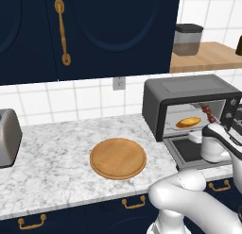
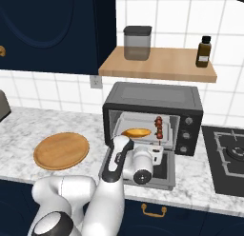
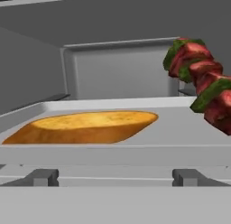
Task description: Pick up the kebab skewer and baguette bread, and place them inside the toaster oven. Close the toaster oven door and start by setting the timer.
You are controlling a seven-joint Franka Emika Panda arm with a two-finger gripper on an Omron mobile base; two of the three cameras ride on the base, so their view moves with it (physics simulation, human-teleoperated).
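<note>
- We see the white marble surface running along the tiled wall, with dark navy cabinets above and below it.
- On its right end stands the large boxy dark grey toaster oven, knobs on its right side.
- The dark drop-down toaster oven door with its glass window lies folded down flat in front of the oven, open.
- Our white arm reaches over that open door, and the gripper sits just in front of the oven mouth; its fingers are hard to make out, but they stand spread wide with nothing between them.
- A round flat wooden plate lies on the surface, left of the oven and apart from it.
- The oval golden-orange baguette bread lies flat on the grey tray inside the oven, toward the left.
- The kebab skewer with dark red and green chunks stands tilted at the tray's right side, inside the oven, beside the bread but not touching it.
- A silver slot toaster sits at the far left of the surface.
</note>
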